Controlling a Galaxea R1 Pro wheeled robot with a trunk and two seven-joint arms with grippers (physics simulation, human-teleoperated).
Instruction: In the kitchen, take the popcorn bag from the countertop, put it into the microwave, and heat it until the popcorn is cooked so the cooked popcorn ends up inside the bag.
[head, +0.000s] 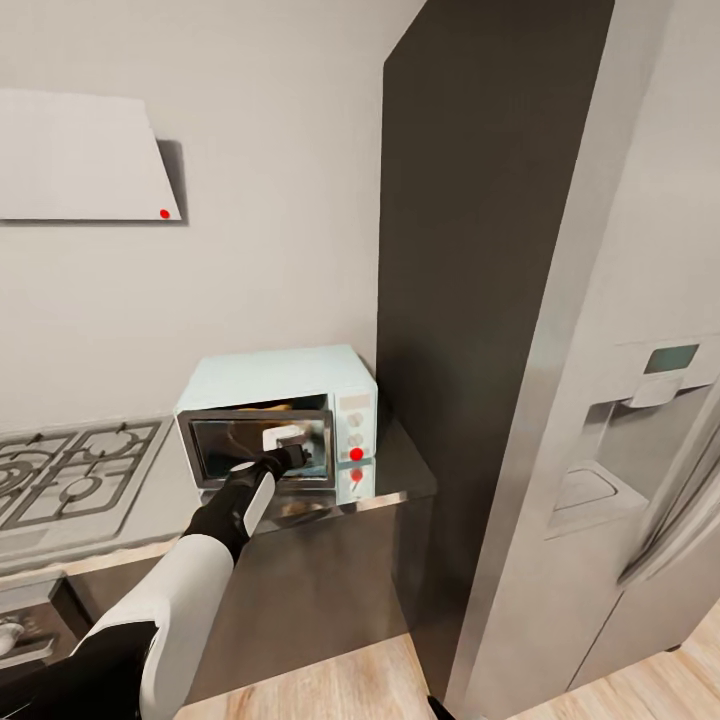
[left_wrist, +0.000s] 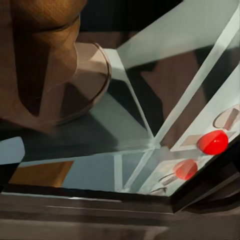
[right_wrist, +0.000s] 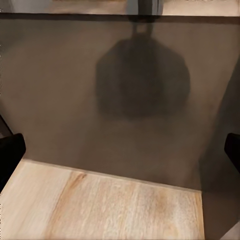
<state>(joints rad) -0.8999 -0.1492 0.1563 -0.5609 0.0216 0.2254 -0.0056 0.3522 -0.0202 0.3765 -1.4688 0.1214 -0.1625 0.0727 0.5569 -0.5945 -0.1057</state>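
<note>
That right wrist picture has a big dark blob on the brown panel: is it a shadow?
Right wrist view: likely yes, a soft-edged blurry shadow on the dark cabinet panel above the pale wooden floor; head view: the grey metallic countertop mirrors the mint-white microwave.

Popcorn bag inside open microwave

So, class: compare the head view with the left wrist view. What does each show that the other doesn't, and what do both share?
Head view alone: the gas hob, white hood, grey fridge and the left arm reaching to the microwave's front. Left wrist view alone: the tan popcorn bag up close, seemingly inside the oven. Shared: the microwave's knob panel with its red mark.
</note>
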